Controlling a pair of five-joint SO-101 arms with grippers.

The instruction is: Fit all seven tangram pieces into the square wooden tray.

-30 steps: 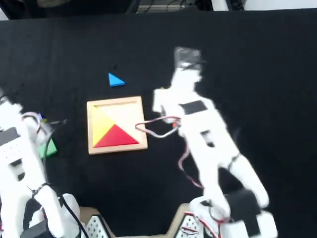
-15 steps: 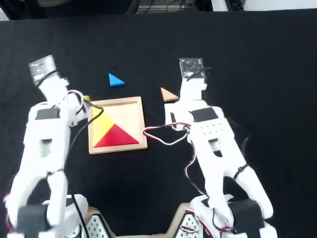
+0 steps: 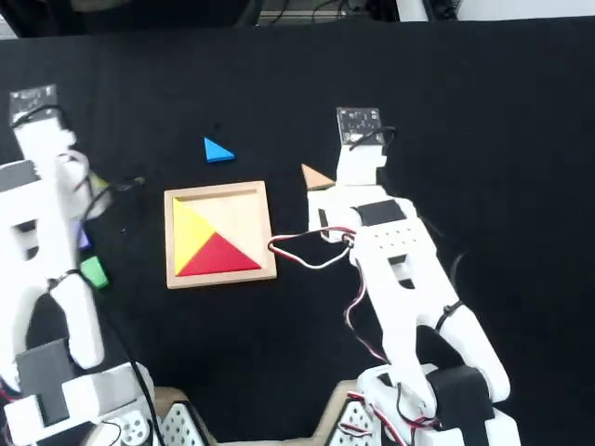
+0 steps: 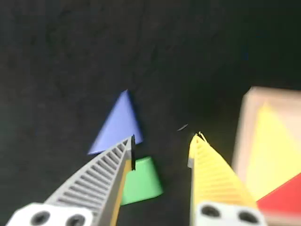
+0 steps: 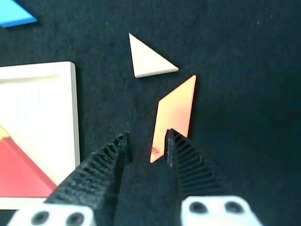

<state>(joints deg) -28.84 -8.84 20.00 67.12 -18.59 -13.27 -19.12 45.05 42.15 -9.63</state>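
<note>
Right now the right end effector [image 5: 146,135] is hovering released and empty, with the orange parallelogram piece [image 5: 175,115] lying on the black bench [image 5: 244,47] just beyond its tips. One end of the piece is sitting between the jaws and its long axis is running away toward the far side. The square wooden tray [image 5: 71,117] is lying to the left, so this arm is sitting the nearer of the two.

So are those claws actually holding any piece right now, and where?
Neither, it seems. The left gripper is open beside the green piece; the right gripper is open around one end of the orange parallelogram, not clamped on it.
</note>
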